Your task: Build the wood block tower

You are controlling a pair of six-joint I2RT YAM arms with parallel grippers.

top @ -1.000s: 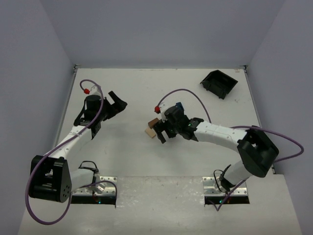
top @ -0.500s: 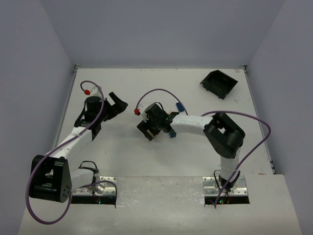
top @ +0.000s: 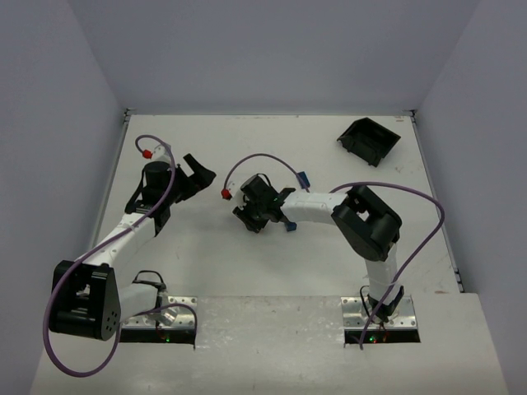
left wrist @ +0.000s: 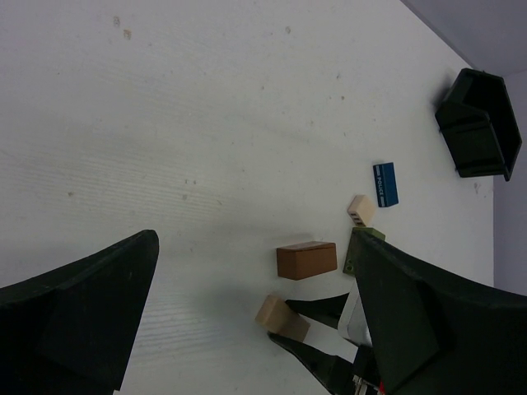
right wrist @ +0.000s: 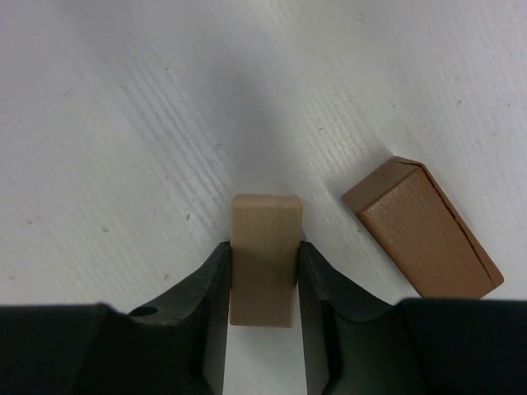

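My right gripper [right wrist: 263, 276] is shut on a pale tan block [right wrist: 265, 247] that rests on the white table, with one jaw against each side. A reddish brown block [right wrist: 424, 230] lies flat just right of it. The left wrist view shows the same tan block [left wrist: 282, 319] and brown block [left wrist: 306, 260], a blue block [left wrist: 385, 183], a small pale block [left wrist: 361, 209] and an olive green block [left wrist: 361, 247] half hidden by a finger. All lie singly; no wood block tower is in view. My left gripper [top: 196, 174] hangs open to the left, holding nothing.
A black plastic bin [top: 369, 140] lies at the back right of the table [top: 206, 263]. The right arm [top: 329, 206] stretches across the middle with its purple cable looping over it. Grey walls close in the table on three sides.
The right arm reached further left to the tan block and its jaws closed on it. The left arm has not moved.
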